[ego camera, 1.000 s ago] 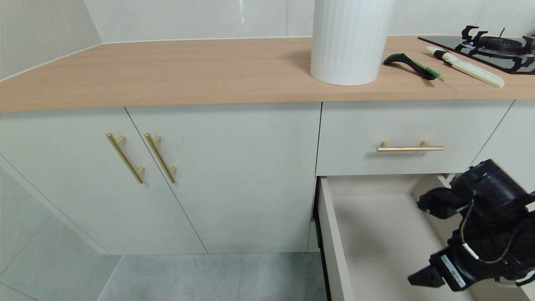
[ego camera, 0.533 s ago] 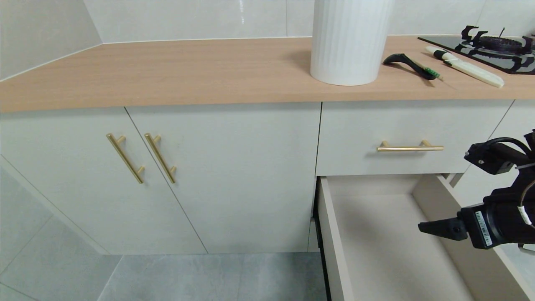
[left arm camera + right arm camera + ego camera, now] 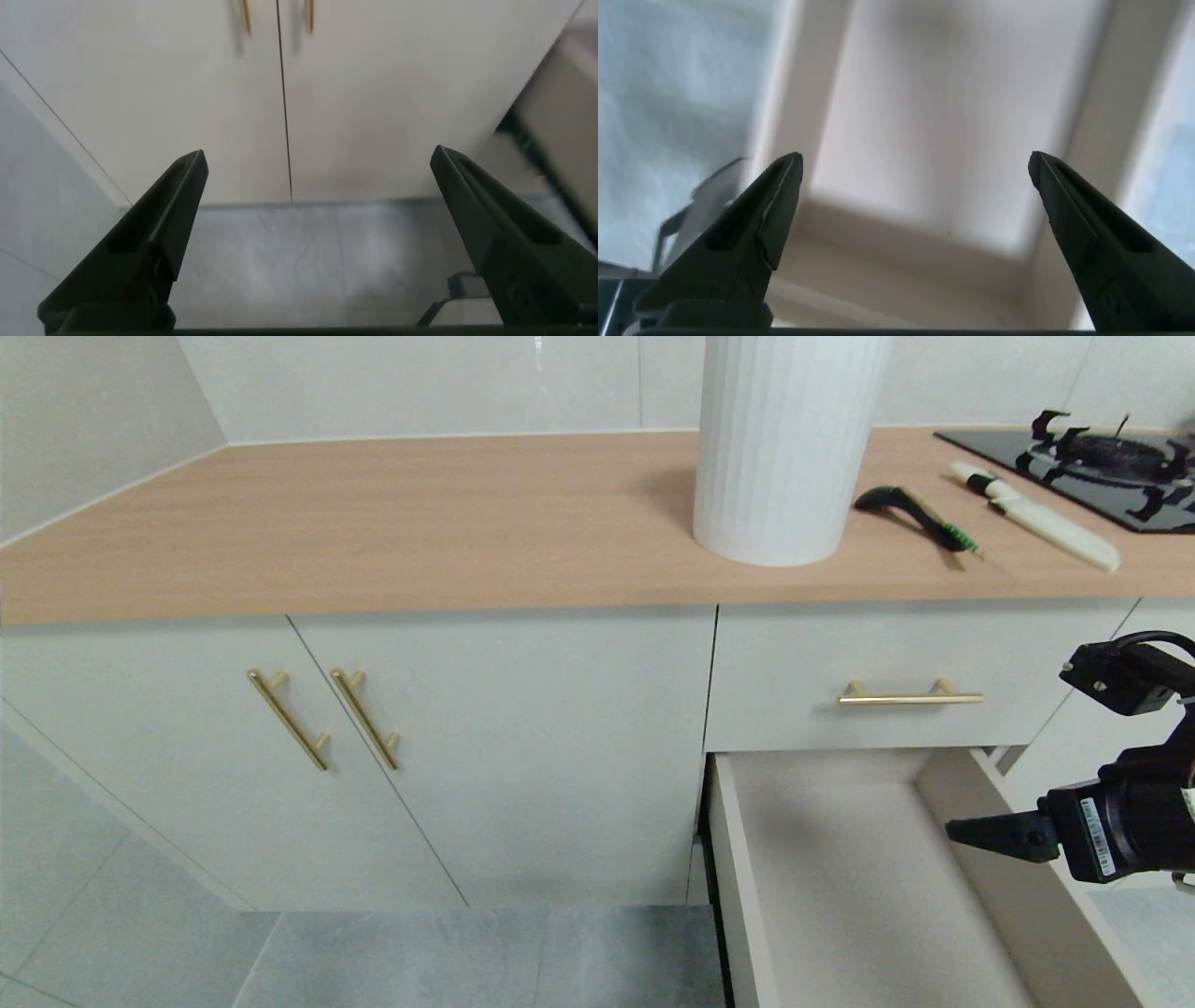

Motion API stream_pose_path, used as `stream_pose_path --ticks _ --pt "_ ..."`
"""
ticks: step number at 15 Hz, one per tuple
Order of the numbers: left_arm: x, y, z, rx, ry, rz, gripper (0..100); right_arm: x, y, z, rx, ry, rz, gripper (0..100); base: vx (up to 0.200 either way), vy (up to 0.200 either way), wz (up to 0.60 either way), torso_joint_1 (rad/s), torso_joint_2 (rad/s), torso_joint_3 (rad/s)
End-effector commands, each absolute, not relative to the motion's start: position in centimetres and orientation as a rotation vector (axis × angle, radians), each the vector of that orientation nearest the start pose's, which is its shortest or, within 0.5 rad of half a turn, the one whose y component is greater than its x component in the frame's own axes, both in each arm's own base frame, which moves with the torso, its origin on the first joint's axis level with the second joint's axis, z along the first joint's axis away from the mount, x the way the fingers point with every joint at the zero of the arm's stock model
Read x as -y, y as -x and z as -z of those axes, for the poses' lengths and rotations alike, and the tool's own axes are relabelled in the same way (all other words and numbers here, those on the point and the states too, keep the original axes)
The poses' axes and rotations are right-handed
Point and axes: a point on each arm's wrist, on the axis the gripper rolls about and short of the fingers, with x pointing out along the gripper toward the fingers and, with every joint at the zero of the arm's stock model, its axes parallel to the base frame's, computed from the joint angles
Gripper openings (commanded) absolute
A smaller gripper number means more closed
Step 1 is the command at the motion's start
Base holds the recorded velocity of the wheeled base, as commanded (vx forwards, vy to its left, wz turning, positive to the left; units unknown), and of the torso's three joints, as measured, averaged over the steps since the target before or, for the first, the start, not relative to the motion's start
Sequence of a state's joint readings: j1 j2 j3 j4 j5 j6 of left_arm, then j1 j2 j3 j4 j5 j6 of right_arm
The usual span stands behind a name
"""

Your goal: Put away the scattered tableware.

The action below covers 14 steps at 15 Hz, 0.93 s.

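Rising from the open drawer [image 3: 840,896] at lower right, the right gripper [image 3: 976,829] gapes wide and empty, ready to fetch tableware [image 3: 1032,513].

left gripper [image 3: 319,153] spread wide and empty, right gripper [image 3: 915,159] likewise spread, pointing toward the robot's left

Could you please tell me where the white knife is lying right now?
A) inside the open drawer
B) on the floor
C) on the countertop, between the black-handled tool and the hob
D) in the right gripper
C: the white knife lies on the countertop, with the black-handled tool on one side and the hob on the other.
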State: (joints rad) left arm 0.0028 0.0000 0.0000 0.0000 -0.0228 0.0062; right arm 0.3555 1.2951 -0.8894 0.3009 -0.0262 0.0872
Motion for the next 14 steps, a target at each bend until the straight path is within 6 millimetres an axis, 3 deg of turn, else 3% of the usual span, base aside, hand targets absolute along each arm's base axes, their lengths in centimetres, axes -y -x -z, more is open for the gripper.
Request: stream_pose_path --ticks 1,4,7,9,12,14 --pt "0.1 2.3 -7.5 0.000 -0.006 0.020 100 -6.4 -17.3 -22.4 -0.704 0.050 -0.285 100 0.000 0.000 0.00 0.071 -0.63 -0.261" --pt "0.1 2.3 -7.5 0.000 -0.006 0.020 100 -6.4 -17.3 -22.5 -0.690 0.048 -0.285 100 0.000 0.000 0.00 0.058 -0.52 -0.255" --pt "0.1 2.3 -7.5 0.000 -0.006 0.020 100 -6.4 -17.5 -23.5 -0.607 0.032 -0.285 100 0.000 0.000 0.00 0.194 -0.17 -0.094" --pt "0.1 2.3 -7.5 0.000 -0.006 0.020 100 -6.7 -18.7 -26.5 -0.491 0.009 -0.253 100 0.000 0.000 0.00 0.038 -0.03 -0.013" --pt "0.1 2.3 -7.5 0.000 -0.006 0.020 100 -7.5 -22.3 -31.0 -0.415 -0.060 -0.111 100 0.000 0.000 0.00 0.000 0.00 0.000" --pt "0.1 2.3 -7.5 0.000 -0.006 0.020 100 -7.9 -23.8 -31.6 -0.450 -0.048 -0.052 100 0.000 0.000 0.00 0.000 0.00 0.000"
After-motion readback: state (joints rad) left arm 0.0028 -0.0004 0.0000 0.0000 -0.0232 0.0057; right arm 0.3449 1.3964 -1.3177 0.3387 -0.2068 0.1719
